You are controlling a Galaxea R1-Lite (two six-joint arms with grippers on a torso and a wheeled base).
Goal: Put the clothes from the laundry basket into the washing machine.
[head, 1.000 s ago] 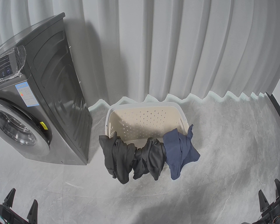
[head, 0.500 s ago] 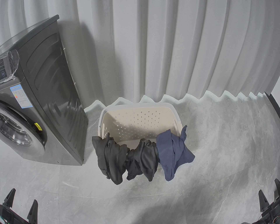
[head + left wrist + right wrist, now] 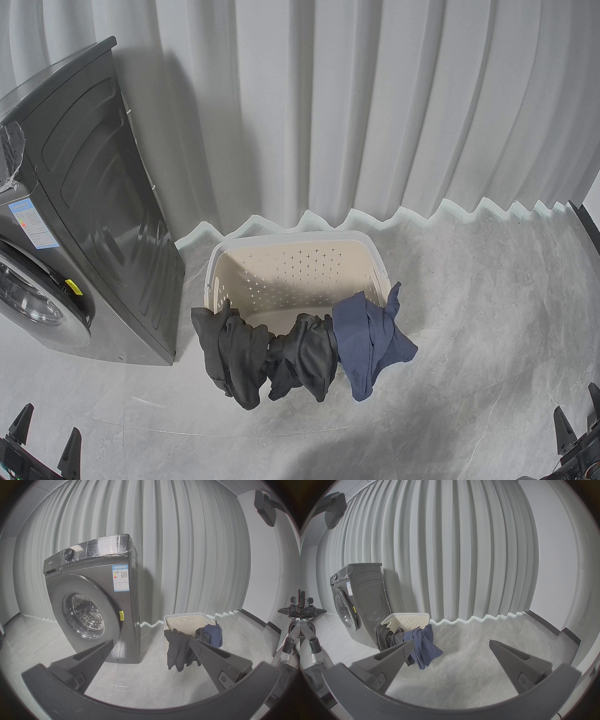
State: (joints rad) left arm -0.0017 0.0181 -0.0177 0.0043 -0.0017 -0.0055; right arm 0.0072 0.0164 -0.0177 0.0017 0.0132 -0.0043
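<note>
A pale pleated curtain point(image 3: 375, 112) hangs across the whole far side, its folds falling to a zigzag hem at the floor point(image 3: 500, 325). The floor is glossy grey stone-look tile with faint veins and thin seams, and it mirrors the hem in a pale band. To the right, a plain white wall point(image 3: 559, 558) meets the floor along a dark baseboard point(image 3: 543, 622). The light is soft and even.

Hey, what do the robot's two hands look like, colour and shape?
Both match. The left hand and the right hand are matte dark grey, each with two wedge-shaped fingers tapering to a point, set on a broad curved bar of the same colour. A small round fastener sits near each finger's base, and the inner tips look finely textured.
</note>
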